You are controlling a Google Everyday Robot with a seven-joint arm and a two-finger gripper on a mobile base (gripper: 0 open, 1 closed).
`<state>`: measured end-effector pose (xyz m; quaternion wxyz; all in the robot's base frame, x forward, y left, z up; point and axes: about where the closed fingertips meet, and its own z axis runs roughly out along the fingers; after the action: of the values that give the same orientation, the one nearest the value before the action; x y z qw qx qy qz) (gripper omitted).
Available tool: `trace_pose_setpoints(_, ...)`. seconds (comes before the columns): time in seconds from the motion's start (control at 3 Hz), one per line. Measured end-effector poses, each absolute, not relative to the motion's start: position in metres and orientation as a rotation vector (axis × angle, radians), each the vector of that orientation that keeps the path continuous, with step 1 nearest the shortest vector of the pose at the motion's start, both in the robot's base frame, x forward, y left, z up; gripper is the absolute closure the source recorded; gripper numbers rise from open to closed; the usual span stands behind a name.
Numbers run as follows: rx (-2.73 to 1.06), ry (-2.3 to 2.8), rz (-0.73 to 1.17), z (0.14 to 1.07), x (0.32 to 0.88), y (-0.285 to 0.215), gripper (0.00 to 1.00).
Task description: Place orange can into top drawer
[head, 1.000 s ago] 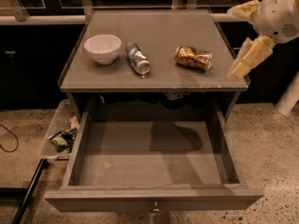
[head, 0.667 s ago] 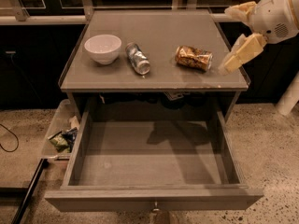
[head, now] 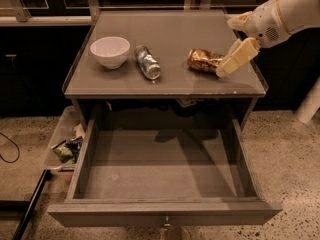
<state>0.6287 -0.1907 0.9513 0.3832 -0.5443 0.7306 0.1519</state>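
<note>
Orange can [head: 202, 60] lies on its side on the table top [head: 170, 31], approx. 2 o'clock in view. Gripper [head: 228, 46] is just at its 3 o'clock, fingers apart, prob. so the can fits between. Top drawer [head: 165, 211], at 6 o'clock, is pulled open to take it.

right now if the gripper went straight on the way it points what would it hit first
Probably the orange can, lying on its side just ahead of the gripper near the right edge of the table. Depth is unclear, so it might pass above it.
</note>
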Motion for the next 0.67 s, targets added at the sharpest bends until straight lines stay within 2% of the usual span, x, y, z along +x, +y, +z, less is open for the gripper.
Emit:
trace_pose_setpoints(0.33, -1.396, 1.891, 0.338, 0.931, 0.648, -0.188, 0.0)
trace_pose_setpoints(0.67, -1.351, 1.903, 0.297, 0.879, 0.685, -0.215, 0.0)
